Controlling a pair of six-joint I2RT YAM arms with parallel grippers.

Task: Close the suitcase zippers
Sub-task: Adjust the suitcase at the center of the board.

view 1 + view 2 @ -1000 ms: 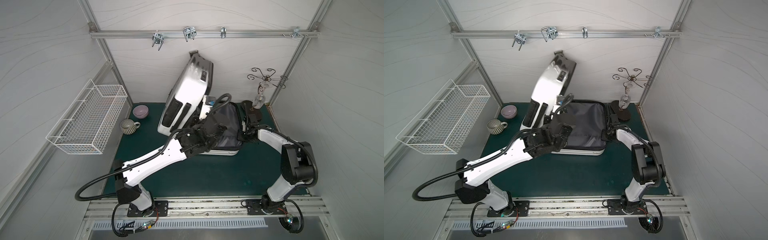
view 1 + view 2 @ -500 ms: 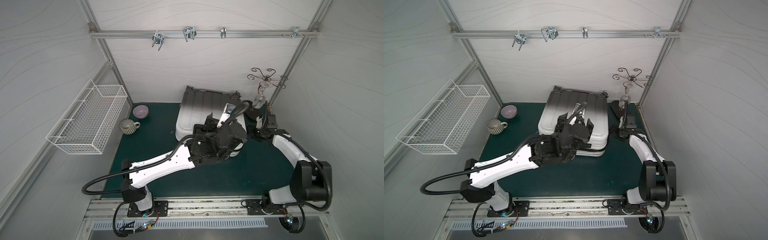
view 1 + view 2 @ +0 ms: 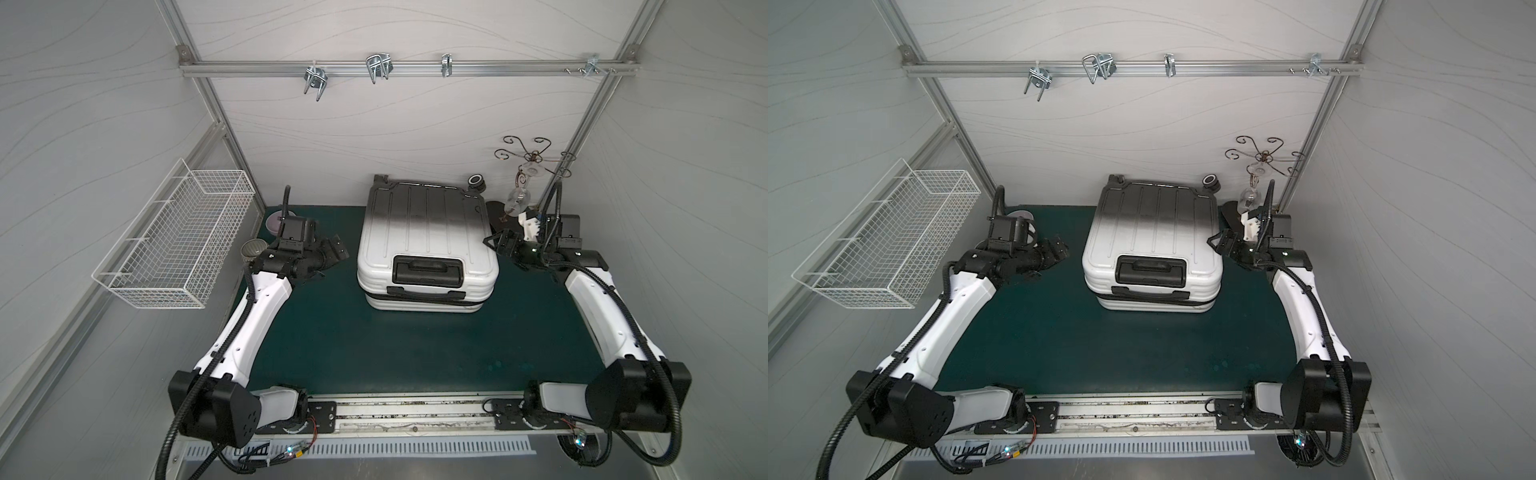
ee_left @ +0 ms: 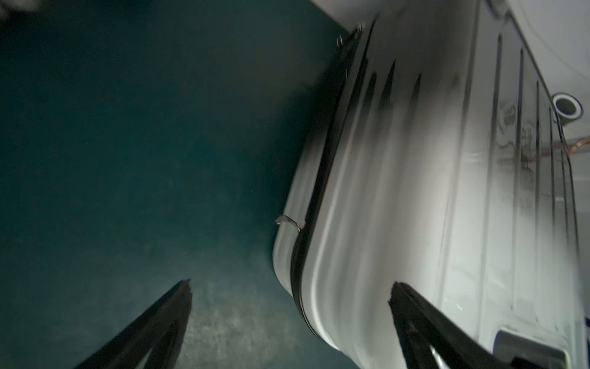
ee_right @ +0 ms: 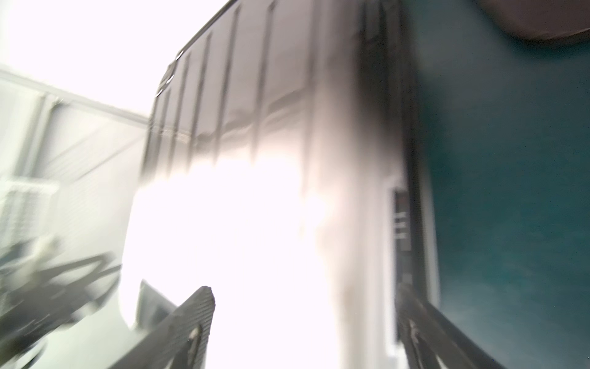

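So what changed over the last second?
The lid of the ribbed white-to-black hard-shell suitcase swung down from upright; it now lies shut. The left pincer withdrew from over it to its side, the right pincer backed off too; both stand open, holding nothing. Ribbed grey mug, lilac bowl, white wire basket: unmoved.

In both top views you are getting soft, even light from overhead. The white walls [image 3: 415,137] are reading bright, the green mat [image 3: 415,353] is staying dim, and shadows around the suitcase [image 3: 424,232] are falling faint and soft-edged. The wide lens is stretching the side walls toward the corners. Your left wrist view is running dark, with motion blur smearing the suitcase shell. Your right wrist view is blowing out: glare is washing the shell to pure white, and everything there is blurring heavily.
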